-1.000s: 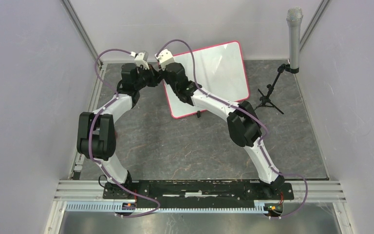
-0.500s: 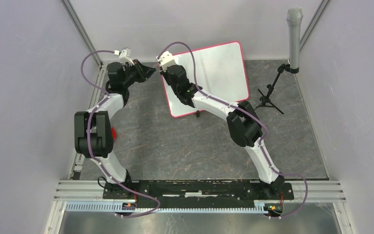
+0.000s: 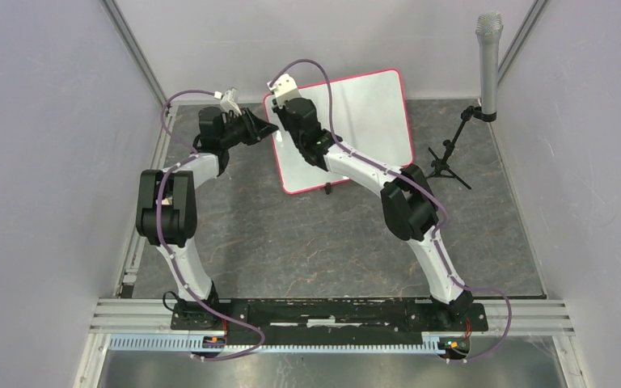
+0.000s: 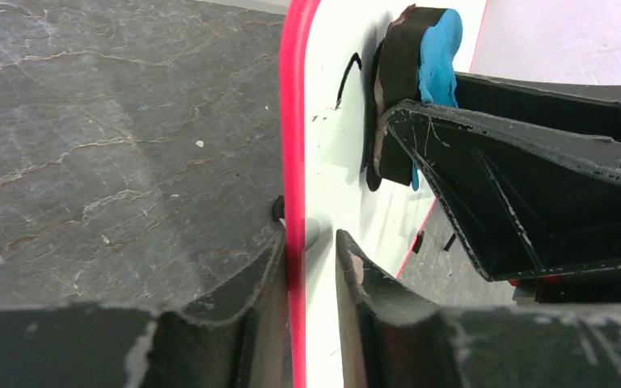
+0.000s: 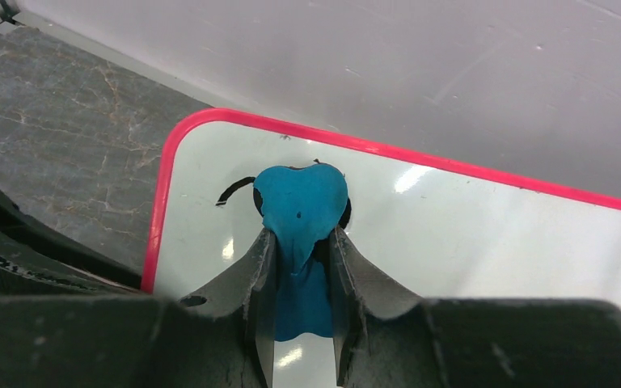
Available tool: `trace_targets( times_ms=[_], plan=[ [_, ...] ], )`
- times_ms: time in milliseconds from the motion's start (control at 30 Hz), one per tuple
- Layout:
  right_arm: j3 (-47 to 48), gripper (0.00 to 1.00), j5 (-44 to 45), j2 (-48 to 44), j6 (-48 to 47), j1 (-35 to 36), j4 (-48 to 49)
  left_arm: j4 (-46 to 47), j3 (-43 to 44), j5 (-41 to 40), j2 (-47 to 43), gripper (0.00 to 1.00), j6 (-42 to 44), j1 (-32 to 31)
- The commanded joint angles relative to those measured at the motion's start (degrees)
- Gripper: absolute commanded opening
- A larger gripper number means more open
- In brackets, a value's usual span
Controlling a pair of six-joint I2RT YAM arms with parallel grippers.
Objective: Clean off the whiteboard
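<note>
1. The whiteboard (image 3: 364, 113) sits at the far middle of the worktop (image 3: 291, 242), set askew to the back wall. Its pink-red frame runs all round, and one small black foot (image 3: 329, 191) shows at its near edge.
2. Your left tool (image 4: 311, 246) is narrow and pinches the board's left edge, with one finger behind the pink-red frame and the other on the white face.
3. Your right tool (image 5: 301, 242) is clamped on the eraser (image 5: 302, 198). The blue back faces the wrist camera, and the dark pad is pressed flat to the white face near the board's far-left corner.
4. A short curved black stroke (image 5: 234, 190) lies on the board just beside the eraser, between it and the left frame. A few black specks sit close by it. Elsewhere the visible face is white, with patches of glare.
5. Obstructions:
   - In the top view, your right wrist and forearm cross the board's left part and hide the eraser and the right tool's tips.
   - In the left wrist view, the right tool's black body fills the right half and covers part of the board face.
6. A microphone (image 3: 489, 56) on a small black tripod (image 3: 449, 166) stands to the right of the board, near its right edge but apart from it.
7. A purple cable (image 3: 323, 89) arcs over the board's far-left corner.
</note>
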Motion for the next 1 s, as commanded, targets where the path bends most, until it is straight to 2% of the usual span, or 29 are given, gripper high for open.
trace_targets(
  times_ms=[0,200,300,433,600,767,967],
  plan=[
    [3.61,0.02,0.51,0.02,-1.26,-0.55,2.87,0.01,3.04,0.92,0.12,0.28,-0.03,-0.94],
    [8.80,0.02,-1.89,3.76,-2.47,-0.51,1.22,-4.00,3.06,-1.05,-0.99,0.13,5.73,-2.63],
    [8.63,0.02,-4.88,3.93,-1.49,-0.33,1.24,-5.11,2.09,-3.01,-2.37,0.10,9.07,-3.57],
    [7.02,0.01,-6.14,3.41,-1.52,1.24,0.14,-5.42,1.04,-5.07,-3.58,0.07,11.00,-3.89],
    [0.66,0.01,-5.48,0.82,-0.86,2.25,2.48,-5.41,0.34,-6.31,-4.66,0.02,11.80,-3.98],
    [0.83,0.00,-3.26,0.72,3.88,-1.99,0.46,-5.42,-0.02,-6.87,-5.15,0.02,12.27,-4.07],
    [-0.58,0.00,-0.25,-1.04,3.91,-5.42,-0.17,-5.60,0.06,-7.38,-5.45,0.02,12.70,-4.07]
  ],
)
